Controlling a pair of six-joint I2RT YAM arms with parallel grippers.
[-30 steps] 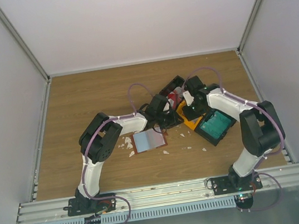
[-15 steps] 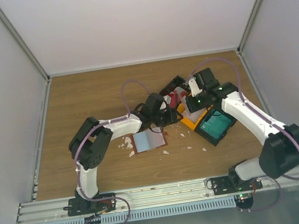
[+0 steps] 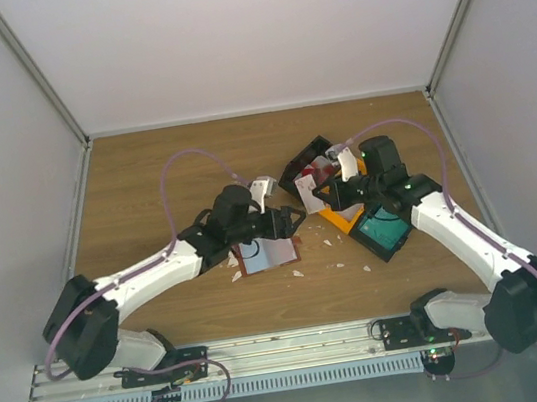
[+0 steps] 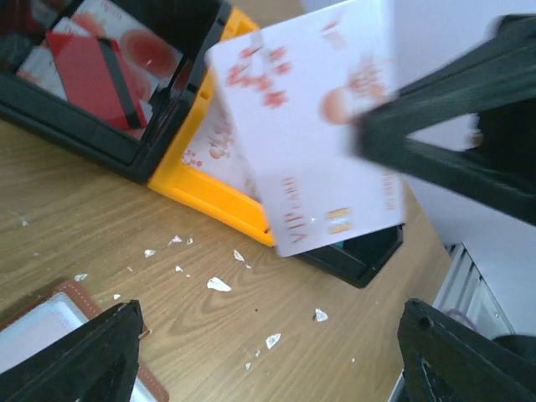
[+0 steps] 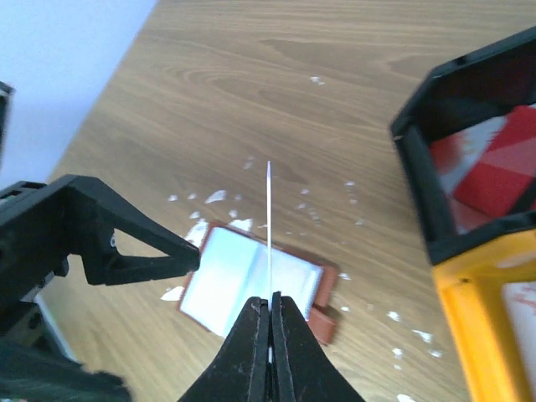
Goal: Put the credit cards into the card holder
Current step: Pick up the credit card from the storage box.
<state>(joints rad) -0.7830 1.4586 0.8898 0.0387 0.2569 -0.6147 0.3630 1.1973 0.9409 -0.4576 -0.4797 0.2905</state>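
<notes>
Right pincer [image 5: 270, 303] clamps a pale pinkish-white plastic card [image 4: 310, 126]; left pincer [image 4: 270, 322] gapes apart. At the left wrist view's upper left, a black plastic bin [image 4: 75, 126] holds red-and-white cards [image 4: 92, 71].

Bright, even light casts faint shadows, while the left wrist view blurs the near credit card [image 4: 310, 126].

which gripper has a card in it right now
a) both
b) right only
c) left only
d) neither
b: the right gripper is shut on a pale card, seen edge-on between its fingers in the right wrist view, while the left gripper has its jaws wide apart with nothing between them.
</notes>
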